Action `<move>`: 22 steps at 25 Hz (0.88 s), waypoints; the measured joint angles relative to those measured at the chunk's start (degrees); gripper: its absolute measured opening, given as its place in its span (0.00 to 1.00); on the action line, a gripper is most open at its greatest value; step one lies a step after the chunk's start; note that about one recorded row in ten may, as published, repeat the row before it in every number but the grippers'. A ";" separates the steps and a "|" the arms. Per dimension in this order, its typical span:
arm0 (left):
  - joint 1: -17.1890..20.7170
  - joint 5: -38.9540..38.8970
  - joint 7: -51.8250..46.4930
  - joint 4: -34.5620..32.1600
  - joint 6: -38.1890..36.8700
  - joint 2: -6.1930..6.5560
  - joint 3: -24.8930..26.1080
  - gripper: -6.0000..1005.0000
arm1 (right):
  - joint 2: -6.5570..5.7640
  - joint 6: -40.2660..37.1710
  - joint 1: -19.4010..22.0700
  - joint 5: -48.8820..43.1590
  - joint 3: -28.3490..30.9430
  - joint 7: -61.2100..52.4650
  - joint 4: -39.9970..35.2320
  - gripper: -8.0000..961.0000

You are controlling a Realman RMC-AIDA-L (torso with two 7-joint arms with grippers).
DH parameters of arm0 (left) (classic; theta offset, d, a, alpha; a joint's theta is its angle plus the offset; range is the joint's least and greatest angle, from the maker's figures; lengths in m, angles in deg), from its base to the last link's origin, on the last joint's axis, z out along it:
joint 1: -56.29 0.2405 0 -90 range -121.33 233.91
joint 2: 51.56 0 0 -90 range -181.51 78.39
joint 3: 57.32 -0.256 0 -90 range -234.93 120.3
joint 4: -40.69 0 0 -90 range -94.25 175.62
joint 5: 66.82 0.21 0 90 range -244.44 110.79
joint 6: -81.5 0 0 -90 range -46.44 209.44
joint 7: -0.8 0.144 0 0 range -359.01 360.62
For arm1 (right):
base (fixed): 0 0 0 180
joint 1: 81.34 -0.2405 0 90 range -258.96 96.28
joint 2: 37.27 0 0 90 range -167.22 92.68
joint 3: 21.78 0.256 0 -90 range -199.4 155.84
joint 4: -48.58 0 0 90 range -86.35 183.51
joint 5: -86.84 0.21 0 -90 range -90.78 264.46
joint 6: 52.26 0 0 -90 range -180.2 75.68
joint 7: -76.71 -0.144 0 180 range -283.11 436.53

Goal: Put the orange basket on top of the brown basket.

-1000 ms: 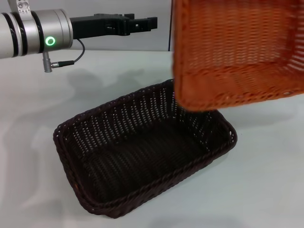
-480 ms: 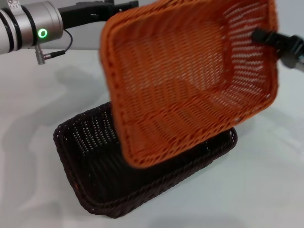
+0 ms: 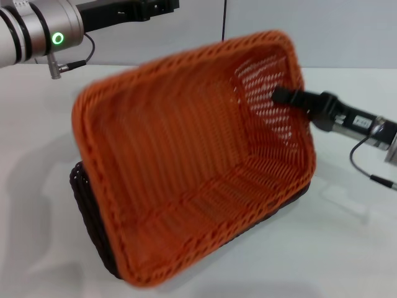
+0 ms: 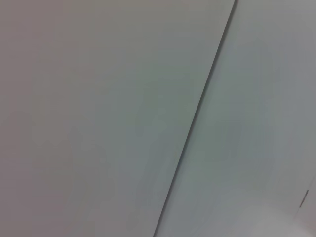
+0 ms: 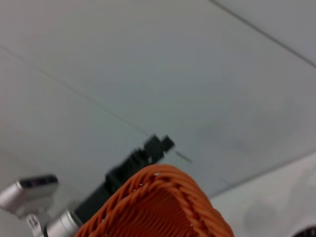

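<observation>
The orange basket (image 3: pixel 198 180) hangs tilted, its open side facing me, low over the brown basket (image 3: pixel 96 239). It covers most of the brown basket, of which only the left and front rim show. Whether the two touch cannot be told. My right gripper (image 3: pixel 280 96) reaches in from the right and is shut on the orange basket's far right wall. The orange rim also shows in the right wrist view (image 5: pixel 163 207). My left gripper (image 3: pixel 155 7) is held high at the back left, away from both baskets.
The white table (image 3: pixel 347 248) spreads around the baskets. A pale wall with a dark vertical seam (image 3: pixel 224 18) stands behind. A cable (image 3: pixel 363 158) hangs from my right arm. The left wrist view shows only pale panels.
The orange basket has swung down and to the left, from high at the right to low over the brown basket, hiding most of it. My left arm has shifted slightly up and left.
</observation>
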 joint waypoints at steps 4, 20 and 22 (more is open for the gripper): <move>-0.27 0.00 0.01 -0.31 -0.14 -0.08 -0.13 0.84 | -0.12 0.52 0.09 -0.01 -2.09 -0.03 0.02 0.26; 2.00 -4.55 1.04 -0.97 0.39 -0.34 -0.23 0.84 | -3.08 6.18 5.77 0.47 5.29 7.26 -3.12 0.68; 2.00 -4.55 1.04 -0.97 0.39 -0.34 -0.23 0.84 | -3.23 6.72 6.00 0.52 7.20 8.58 -3.33 0.68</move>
